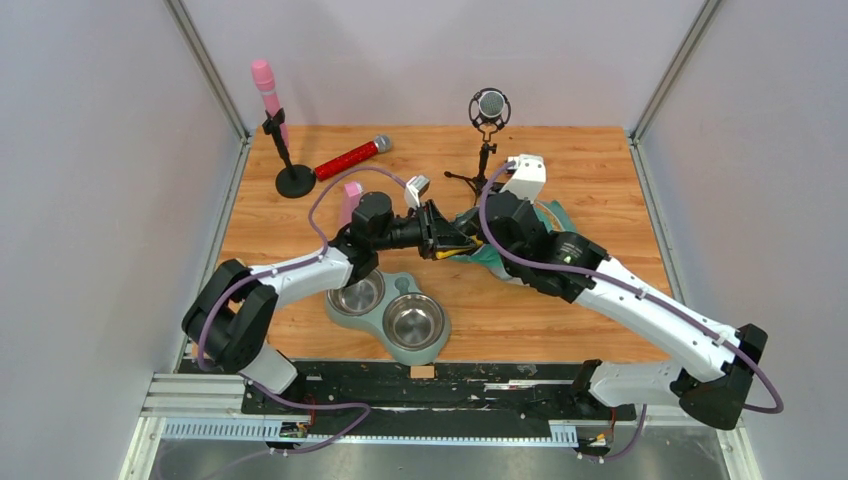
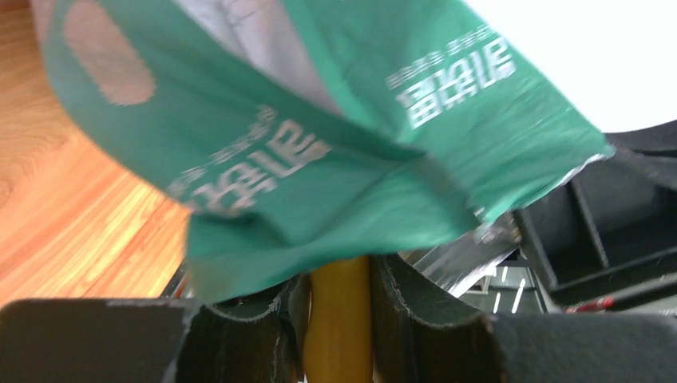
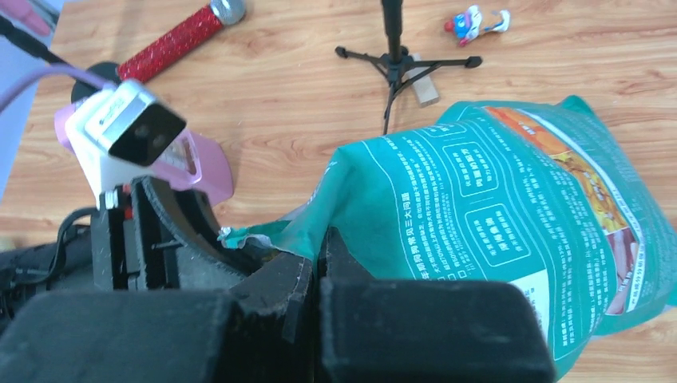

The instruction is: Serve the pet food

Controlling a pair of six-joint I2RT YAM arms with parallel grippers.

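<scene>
The teal-and-silver pet food bag [image 1: 493, 260] lies on the wooden table between my two grippers. It fills the left wrist view [image 2: 319, 144] and shows in the right wrist view [image 3: 495, 207]. My right gripper [image 3: 317, 259] is shut on the bag's torn top edge, and also shows from above [image 1: 476, 232]. My left gripper [image 2: 339, 279] is shut on a yellow object [image 2: 339, 327] that reaches into the bag's mouth; it sits just left of the bag in the top view [image 1: 447, 243]. The kibble itself is hidden. A double pet bowl [image 1: 330, 308] with two steel bowls sits in front of the left arm.
A pink microphone on a round stand [image 1: 268, 90], a red glitter microphone [image 1: 350, 158] and a black microphone on a tripod [image 1: 489, 108] stand at the back. A pink object [image 1: 350, 200] lies behind the left wrist. A small toy figure [image 3: 477, 22] lies beyond the tripod.
</scene>
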